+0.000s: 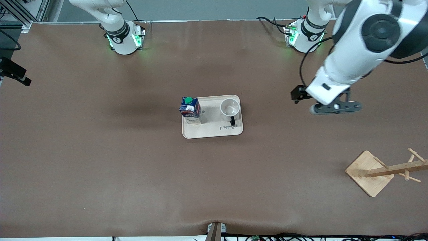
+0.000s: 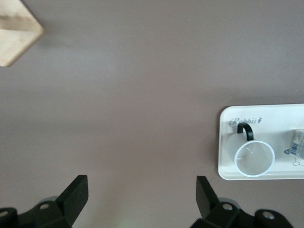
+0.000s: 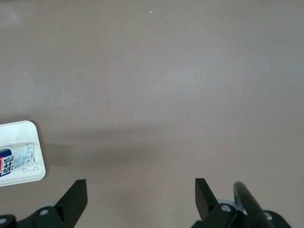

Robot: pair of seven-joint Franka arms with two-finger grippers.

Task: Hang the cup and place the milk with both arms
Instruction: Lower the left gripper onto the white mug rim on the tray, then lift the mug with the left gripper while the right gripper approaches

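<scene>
The milk (image 1: 190, 109), a dark blue carton with a green cap, stands upright on a cream tray (image 1: 212, 132) at mid-table. Beside it on the tray, toward the left arm's end, the white cup (image 1: 230, 107) stands mouth up, its black handle pointing at the front camera. My left gripper (image 2: 141, 190) hangs open and empty over bare table between the tray and the left arm's end; its wrist view shows the cup (image 2: 255, 159) and tray (image 2: 280, 114). My right gripper (image 3: 140, 192) is open and empty over bare table beside the tray (image 3: 28, 130) and milk (image 3: 16, 159). It is at the left edge of the front view.
A wooden cup rack (image 1: 384, 170) with pegs on a square base stands near the front camera at the left arm's end; its base (image 2: 16, 31) shows in the left wrist view. My right gripper (image 1: 13, 72) juts in at the right arm's end.
</scene>
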